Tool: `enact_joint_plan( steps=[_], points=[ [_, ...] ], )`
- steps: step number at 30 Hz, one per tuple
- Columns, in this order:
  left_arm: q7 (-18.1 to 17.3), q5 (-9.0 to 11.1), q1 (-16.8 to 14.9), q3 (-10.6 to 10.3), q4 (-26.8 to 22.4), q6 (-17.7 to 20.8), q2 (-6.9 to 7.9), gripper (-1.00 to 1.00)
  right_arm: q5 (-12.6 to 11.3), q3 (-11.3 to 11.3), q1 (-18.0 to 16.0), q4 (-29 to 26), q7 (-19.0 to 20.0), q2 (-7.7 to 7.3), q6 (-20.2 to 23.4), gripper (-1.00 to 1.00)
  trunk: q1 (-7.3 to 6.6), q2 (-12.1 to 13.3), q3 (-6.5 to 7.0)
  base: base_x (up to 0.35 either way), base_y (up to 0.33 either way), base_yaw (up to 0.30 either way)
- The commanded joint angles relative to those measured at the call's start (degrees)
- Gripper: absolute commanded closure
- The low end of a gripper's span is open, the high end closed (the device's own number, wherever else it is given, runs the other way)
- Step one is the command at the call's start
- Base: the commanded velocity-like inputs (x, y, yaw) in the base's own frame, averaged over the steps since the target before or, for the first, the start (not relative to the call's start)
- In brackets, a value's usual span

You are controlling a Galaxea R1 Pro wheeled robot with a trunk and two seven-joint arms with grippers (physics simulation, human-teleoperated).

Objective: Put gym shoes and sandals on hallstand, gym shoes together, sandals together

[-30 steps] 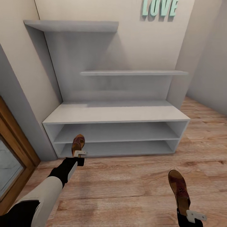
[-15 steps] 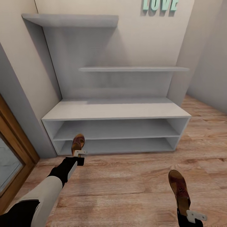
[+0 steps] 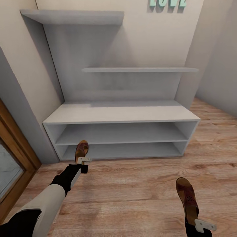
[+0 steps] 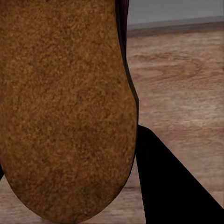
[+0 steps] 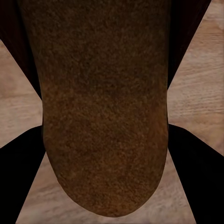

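Two sandals gripped, one per end effector: left [image 3: 83, 160], right [image 3: 197, 224]; hallstand [image 3: 120, 116] now nearer, placing next.

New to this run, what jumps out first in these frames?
Two brown sandals, one in each gripper: the left sandal is held up in front of the hallstand's lower shelves, the right sandal is held over the plank floor at the view's lower right. The pale grey hallstand stands against the wall, with mint letters above.

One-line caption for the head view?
Each gripper, left and right, holds a brown sandal before the hallstand.
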Motion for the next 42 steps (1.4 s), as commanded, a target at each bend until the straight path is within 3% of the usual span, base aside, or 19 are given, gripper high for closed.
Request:
enact_joint_plan(
  steps=[1, 42],
  points=[
    [-0.14, -0.79, 0.00, 0.34, -0.11, 0.36, -0.07, 1.00, -0.29, 0.00, -0.03, 0.04, 0.16, 0.00, -0.21, 1.00, 0.00, -0.02, -0.06, 0.114, 0.000, 0.000],
    [0.18, -0.81, -0.05, 0.37, -0.13, 0.35, -0.03, 1.00, -0.29, 0.09, -0.03, 0.04, 0.11, -0.22, -0.21, 1.00, 0.00, -0.02, -0.07, 0.312, 0.000, 0.000]
  ],
)
